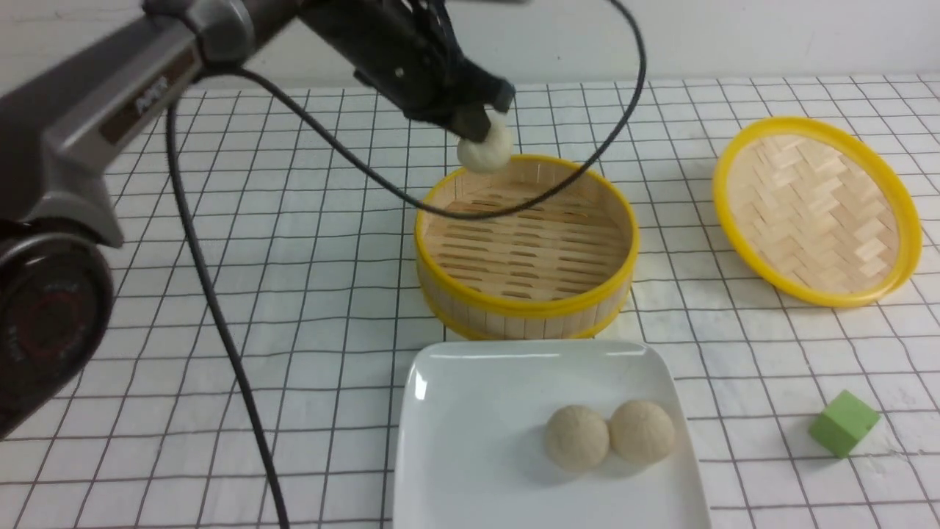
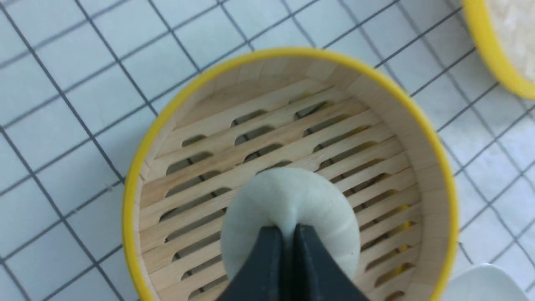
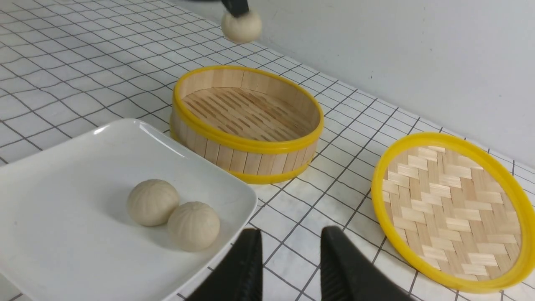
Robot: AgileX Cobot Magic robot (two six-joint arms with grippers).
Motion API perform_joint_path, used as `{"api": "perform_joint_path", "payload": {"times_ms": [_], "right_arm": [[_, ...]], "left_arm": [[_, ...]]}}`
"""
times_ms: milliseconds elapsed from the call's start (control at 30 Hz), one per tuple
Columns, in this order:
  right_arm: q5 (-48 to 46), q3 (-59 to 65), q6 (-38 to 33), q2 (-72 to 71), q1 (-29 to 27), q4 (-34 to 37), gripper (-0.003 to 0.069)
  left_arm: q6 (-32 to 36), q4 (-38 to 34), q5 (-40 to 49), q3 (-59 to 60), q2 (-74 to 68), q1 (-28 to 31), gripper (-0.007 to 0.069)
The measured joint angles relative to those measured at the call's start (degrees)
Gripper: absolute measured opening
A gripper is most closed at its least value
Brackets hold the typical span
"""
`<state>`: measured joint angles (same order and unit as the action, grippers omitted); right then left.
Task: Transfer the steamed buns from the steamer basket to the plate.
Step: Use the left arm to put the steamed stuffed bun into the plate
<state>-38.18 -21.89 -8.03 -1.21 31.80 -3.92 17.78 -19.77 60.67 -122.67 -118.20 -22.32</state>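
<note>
Overhead, the left tool (image 2: 287,230) pinches a bun (image 2: 288,196), half hiding it; the right tool (image 3: 291,235) gapes, cut off.

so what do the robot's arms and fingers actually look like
The left arm is grey metal with a dark label strip bearing white lettering and a big round black joint housing. A thin black cable loops alongside it. The left fingers are black wedges tapering to tips; the right fingers are black too, faintly ribbed on their inner faces.
</note>
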Motion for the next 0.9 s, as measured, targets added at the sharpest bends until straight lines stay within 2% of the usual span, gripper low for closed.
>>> {"api": "perform_joint_path", "payload": {"times_ms": [100, 200, 433, 567, 700, 900], "right_arm": [[0.0, 0.0, 0.0, 0.0, 0.0, 0.0, 0.0227], [0.0, 0.0, 0.0, 0.0, 0.0, 0.0, 0.0234], [0.0, 0.0, 0.0, 0.0, 0.0, 0.0, 0.0236], [0.0, 0.0, 0.0, 0.0, 0.0, 0.0, 0.0237], [0.0, 0.0, 0.0, 0.0, 0.0, 0.0, 0.0237], [0.0, 0.0, 0.0, 0.0, 0.0, 0.0, 0.0239]], "left_arm": [[-1.8, 1.2, 3.6, -0.9, 3.5, 0.0, 0.002], [-7.6, 3.6, 10.2, -1.3, 8.9, 0.0, 0.0022], [-13.5, 1.1, 10.3, 2.5, 13.6, -2.8, 0.0022], [-15.1, 0.9, 10.3, 8.0, 14.3, -6.1, 0.0022], [-16.0, 4.8, 10.3, 16.6, 14.4, -10.4, 0.0022], [-16.4, 9.5, 10.2, 28.2, 14.4, -11.8, 0.0022]]}}
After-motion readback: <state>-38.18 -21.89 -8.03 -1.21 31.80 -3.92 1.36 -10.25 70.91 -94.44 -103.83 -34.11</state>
